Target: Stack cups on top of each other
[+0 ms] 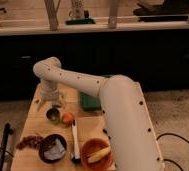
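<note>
Nearest you on the wooden counter (34, 125) sits the wide orange bowl (84, 150) with a yellow piece (99, 155) lying in it, and to its left the wide dark brown bowl (43, 141) holding something pale and crumpled (56, 150). A long white bar (74, 141) lies between the two bowls, and a reddish cluster (30, 141) lies just left of the brown bowl. Farther in you find the cup (53, 116), small and dark grey with a yellowish-green inside, standing upright on the counter with a small round orange thing (67, 118) just beside it on the right. The claw (53, 106) points down directly over that cup, very close to its rim; the claw is wide open and does not have hold of the cup. Beyond it a green block (89, 101) lies on the counter. The white arm (119, 112) rises from the lower right, crosses to an elbow at the far left and drops to the claw.
</note>
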`<action>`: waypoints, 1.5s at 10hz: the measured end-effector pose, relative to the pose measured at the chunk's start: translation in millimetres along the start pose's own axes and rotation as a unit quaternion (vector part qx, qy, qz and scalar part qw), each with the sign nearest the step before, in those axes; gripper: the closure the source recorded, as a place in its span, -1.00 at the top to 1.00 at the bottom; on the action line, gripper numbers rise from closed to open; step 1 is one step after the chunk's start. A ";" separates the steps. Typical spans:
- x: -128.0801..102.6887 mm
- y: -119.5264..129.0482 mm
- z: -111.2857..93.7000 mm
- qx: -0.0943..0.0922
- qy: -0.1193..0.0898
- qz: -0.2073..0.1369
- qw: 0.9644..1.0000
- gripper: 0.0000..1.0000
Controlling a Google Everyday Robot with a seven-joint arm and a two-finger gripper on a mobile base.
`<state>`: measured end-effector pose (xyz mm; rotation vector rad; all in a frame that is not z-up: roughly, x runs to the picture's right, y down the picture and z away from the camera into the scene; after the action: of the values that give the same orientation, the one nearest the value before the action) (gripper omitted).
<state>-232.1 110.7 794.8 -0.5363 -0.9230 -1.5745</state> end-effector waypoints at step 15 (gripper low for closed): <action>3.6 5.7 -18.7 0.007 0.008 -0.015 1.000 0.60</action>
<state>-224.6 93.5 788.1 -0.5013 -0.9333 -1.5966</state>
